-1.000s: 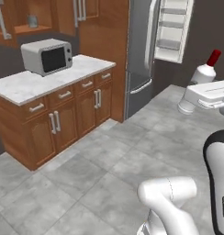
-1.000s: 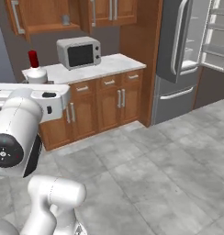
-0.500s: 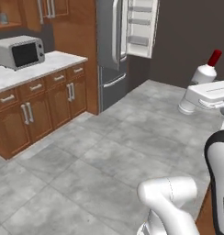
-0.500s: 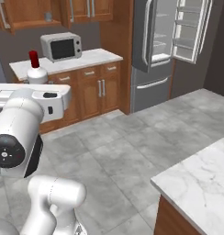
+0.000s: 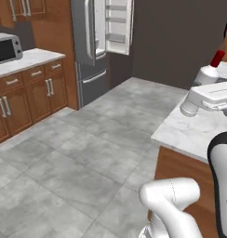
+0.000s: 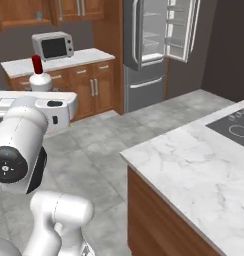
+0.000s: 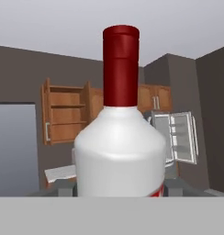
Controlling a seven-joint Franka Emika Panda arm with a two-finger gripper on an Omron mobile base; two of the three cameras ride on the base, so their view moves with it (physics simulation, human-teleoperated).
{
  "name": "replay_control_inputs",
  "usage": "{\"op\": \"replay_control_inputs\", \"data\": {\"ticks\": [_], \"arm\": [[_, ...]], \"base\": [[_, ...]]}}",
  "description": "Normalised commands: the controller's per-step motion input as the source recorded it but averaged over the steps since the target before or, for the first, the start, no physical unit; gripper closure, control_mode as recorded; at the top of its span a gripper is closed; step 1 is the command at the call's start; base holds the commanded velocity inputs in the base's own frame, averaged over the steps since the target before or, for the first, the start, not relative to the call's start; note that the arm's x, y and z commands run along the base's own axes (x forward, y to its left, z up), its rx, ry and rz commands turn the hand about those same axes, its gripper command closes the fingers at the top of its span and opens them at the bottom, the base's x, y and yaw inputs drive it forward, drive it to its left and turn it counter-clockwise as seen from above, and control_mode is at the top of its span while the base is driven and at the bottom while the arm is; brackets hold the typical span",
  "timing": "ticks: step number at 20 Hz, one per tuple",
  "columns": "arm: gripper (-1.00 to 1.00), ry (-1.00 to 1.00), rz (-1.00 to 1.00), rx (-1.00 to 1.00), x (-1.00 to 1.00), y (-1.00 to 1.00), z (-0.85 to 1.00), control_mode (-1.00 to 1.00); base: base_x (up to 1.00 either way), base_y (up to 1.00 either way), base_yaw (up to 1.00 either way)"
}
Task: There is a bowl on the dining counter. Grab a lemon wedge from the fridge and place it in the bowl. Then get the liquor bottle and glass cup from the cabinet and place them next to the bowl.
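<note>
One thing is clearly in the claw (image 7: 118, 193) at this moment: the liquor bottle (image 7: 119, 137), standing upright, its whitish body and red cap close up in the hand view, with the jaws clamped on its lower body, though the fingertips themselves are mostly hidden by the bottle, so the hold is judged from how it sits rather than plainly seen. From the left base view the bottle (image 5: 209, 70) rides at the end of the white arm above the edge of a marble bench (image 5: 190, 130); from the right base view it (image 6: 39, 77) sits high over the arm, well apart from the microwave (image 6: 53, 45) on the far bench. The fridge (image 6: 149, 50) stands with both upper doors open, showing its white shelves. As for progress, the bottle has evidently been fetched and is in transit, so that part is under way but not finished, since it is not set down. The marble top in the right base view carries a black cooktop (image 6: 234, 127), so it is the island, not the dining bench. Neither the bowl nor the lemon wedge can be checked here, so that step stays unconfirmed. The glass cup also looks left to fetch.
</note>
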Motion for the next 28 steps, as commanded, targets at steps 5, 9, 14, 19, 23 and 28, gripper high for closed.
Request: {"op": "replay_control_inputs", "data": {"ticks": [5, 9, 14, 19, 23, 28], "arm": [[1.00, 0.00, 0.00, 0.00, 0.00, 0.00, 0.00, 1.00], [1.00, 0.00, 0.00, 0.00, 0.00, 0.00, 0.00, 1.00], [1.00, 0.00, 0.00, 0.00, 0.00, 0.00, 0.00, 1.00], [1.00, 0.00, 0.00, 0.00, 0.00, 0.00, 0.00, 1.00], [1.00, 0.00, 0.00, 0.00, 0.00, 0.00, 0.00, 1.00], [1.00, 0.00, 0.00, 0.00, 0.00, 0.00, 0.00, 1.00]], "base": [[-0.82, -1.00, -0.04], [-0.82, -1.00, -0.04], [-0.89, -1.00, -0.03], [-0.86, -1.00, -0.02], [-0.79, -1.00, -0.01], [-0.76, -1.00, 0.00]]}}
